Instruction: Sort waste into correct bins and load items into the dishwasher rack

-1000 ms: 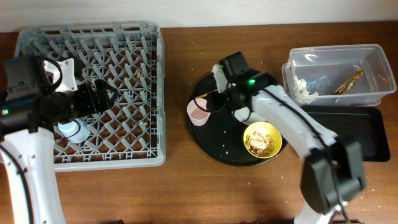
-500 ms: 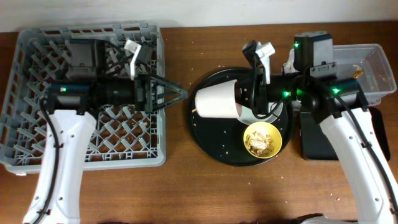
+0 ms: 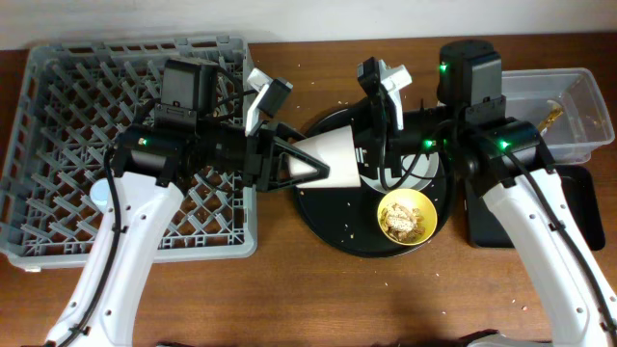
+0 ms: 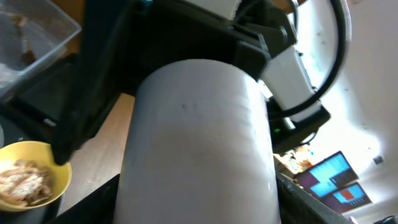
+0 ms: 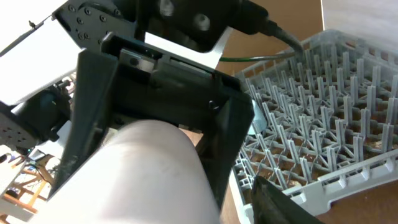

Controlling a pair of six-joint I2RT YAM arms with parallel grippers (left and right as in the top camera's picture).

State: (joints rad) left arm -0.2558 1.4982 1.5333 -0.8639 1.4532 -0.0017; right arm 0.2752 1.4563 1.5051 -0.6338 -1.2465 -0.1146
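White plate [image 3: 342,152] masks black tray [image 3: 323,217]; yellow bowl [image 3: 406,215] beside.

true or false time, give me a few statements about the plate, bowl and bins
1. The yellow bowl sits on the round black tray. True.
2. The bowl is empty. False: it holds food scraps.
3. The white plate lies flat in the rack. False: it is on the round black tray.
4. The clear tub has something in it. True.
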